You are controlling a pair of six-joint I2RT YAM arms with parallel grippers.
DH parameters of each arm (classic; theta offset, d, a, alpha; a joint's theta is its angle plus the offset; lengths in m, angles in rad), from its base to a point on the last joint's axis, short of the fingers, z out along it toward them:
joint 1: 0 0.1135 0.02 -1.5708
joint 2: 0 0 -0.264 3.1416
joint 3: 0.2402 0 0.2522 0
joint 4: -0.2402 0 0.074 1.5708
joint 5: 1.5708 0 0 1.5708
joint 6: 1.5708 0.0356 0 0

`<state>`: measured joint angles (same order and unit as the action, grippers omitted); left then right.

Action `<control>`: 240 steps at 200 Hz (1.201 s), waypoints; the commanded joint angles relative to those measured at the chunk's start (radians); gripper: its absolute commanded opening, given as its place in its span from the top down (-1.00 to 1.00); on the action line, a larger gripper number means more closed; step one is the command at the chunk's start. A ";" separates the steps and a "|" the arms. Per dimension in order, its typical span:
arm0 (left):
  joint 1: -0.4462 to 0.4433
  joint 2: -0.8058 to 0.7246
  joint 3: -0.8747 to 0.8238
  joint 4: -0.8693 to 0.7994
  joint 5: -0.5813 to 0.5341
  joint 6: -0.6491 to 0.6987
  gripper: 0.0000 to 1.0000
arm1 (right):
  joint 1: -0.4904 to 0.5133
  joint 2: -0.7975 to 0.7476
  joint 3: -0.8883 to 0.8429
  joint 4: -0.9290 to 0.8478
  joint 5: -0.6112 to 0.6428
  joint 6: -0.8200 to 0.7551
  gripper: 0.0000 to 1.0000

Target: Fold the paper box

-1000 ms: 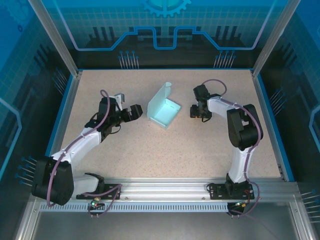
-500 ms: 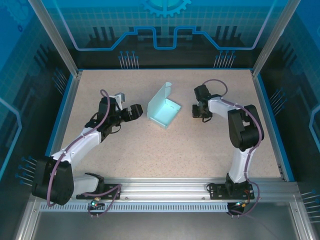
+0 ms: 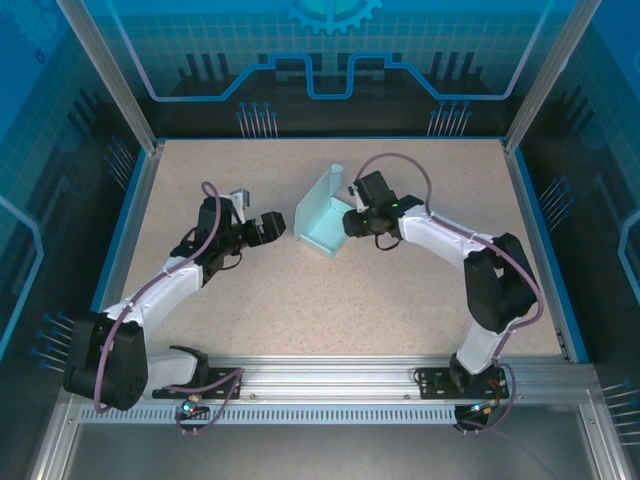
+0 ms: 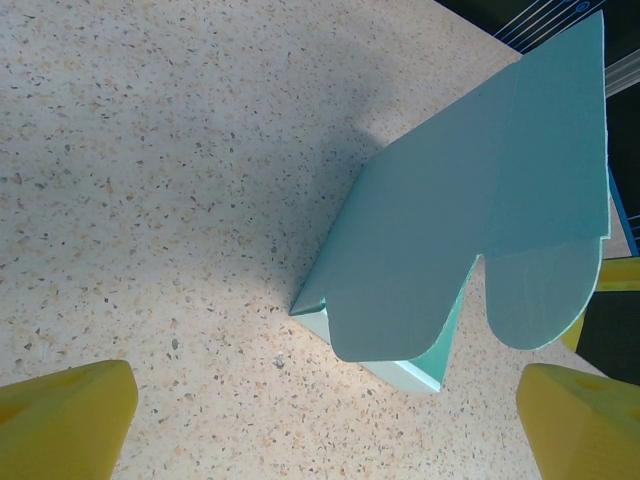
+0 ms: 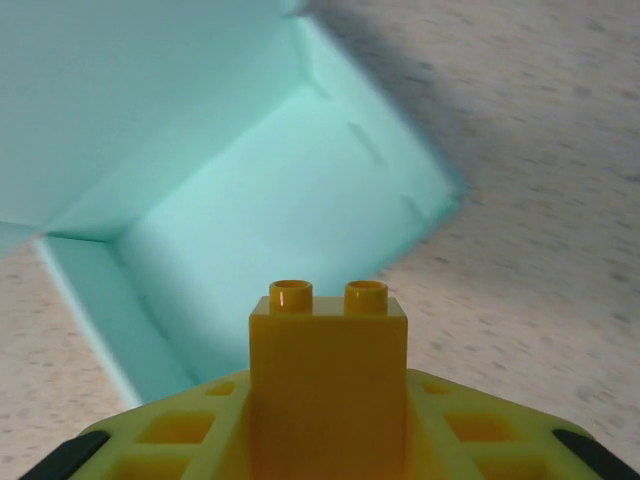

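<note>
Top external, paper box (image 3: 318, 226), speckled table (image 3: 300, 290), blue walls (image 3: 330, 60)

Paper box (image 3: 322, 224) sits central on the tabletop (image 3: 330, 300). Left gripper (image 3: 275, 227) stands left of it, apart. Right gripper (image 3: 352, 223), small block (image 5: 328, 370) between its jaws, hangs over the box's right rim.

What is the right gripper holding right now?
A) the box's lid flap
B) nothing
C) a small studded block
C: the right wrist view shows the right gripper shut on a block with two studs, the open box just beyond it.
</note>
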<state>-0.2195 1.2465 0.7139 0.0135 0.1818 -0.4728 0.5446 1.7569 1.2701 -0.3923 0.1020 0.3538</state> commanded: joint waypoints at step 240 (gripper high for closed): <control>0.006 -0.037 -0.030 -0.004 0.016 0.010 -0.97 | -0.029 0.052 0.078 0.021 -0.030 -0.038 -0.22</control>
<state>-0.2195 1.2201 0.6891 0.0059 0.1814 -0.4698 0.5755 1.8809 1.4021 -0.3943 0.0925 0.3435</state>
